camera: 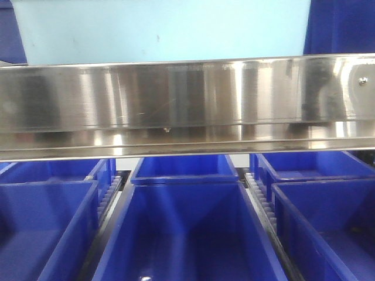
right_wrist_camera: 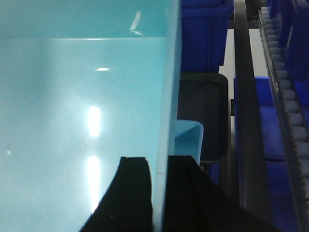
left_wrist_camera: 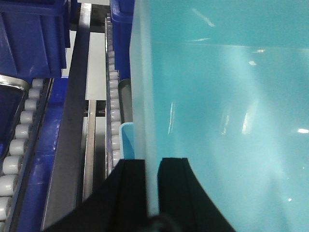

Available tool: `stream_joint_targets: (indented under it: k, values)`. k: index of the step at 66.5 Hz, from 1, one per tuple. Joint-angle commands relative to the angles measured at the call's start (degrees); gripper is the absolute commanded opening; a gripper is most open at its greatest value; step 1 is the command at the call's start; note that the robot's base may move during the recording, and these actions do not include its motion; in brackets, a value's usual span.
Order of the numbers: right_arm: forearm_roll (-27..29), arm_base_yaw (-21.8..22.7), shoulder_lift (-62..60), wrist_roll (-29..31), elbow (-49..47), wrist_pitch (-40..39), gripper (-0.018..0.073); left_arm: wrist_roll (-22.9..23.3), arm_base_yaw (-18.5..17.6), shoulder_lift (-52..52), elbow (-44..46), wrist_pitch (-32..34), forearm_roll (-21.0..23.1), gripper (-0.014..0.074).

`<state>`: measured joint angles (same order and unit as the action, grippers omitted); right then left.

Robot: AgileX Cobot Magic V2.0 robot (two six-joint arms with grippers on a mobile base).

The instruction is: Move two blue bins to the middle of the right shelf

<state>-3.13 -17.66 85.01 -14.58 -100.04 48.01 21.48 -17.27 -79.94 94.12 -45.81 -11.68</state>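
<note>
Clamping walls of empty pale blue bin (camera: 158, 29), left end effector (left_wrist_camera: 151, 166), right end effector (right_wrist_camera: 158, 164), dark blue bins (camera: 187, 234) empty

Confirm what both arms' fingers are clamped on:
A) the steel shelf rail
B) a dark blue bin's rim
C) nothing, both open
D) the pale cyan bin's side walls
D: the left gripper and right gripper each show black fingers either side of a thin wall of the pale cyan bin.
</note>
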Motion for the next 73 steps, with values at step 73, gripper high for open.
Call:
stream_joint_targets:
  k: [73]
  values:
    - [-0.77,0.24,-0.63,0.59,-0.52,-2.66,-0.0153,-0.2,-0.09,0.74,0.66,2.39,-0.52,-0.0111]
